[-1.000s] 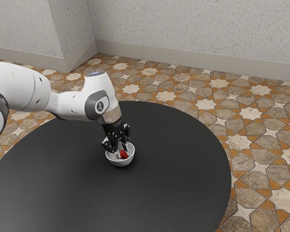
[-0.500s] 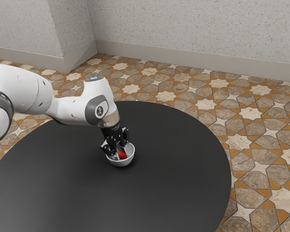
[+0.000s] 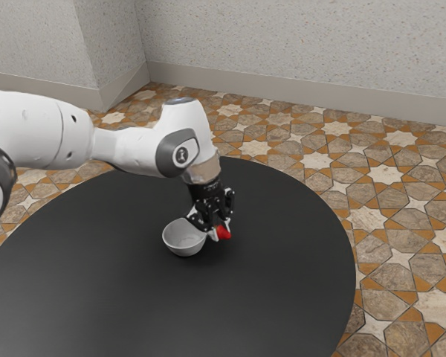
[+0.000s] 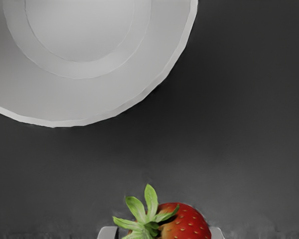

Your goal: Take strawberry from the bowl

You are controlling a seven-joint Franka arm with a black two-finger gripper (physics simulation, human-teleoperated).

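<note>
The white bowl (image 3: 183,248) sits on the round black table (image 3: 134,305). The gripper (image 3: 220,232) is just beside the bowl, toward the exterior view's right. It is pinching the red strawberry (image 4: 186,223), with one finger on each side. The strawberry is out of the bowl, near its rim. It may be up off the table, but that is hard to see.

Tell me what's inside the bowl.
I see only bare surface inside the bowl. In the exterior view, my gripper covers a little of its rim.
</note>
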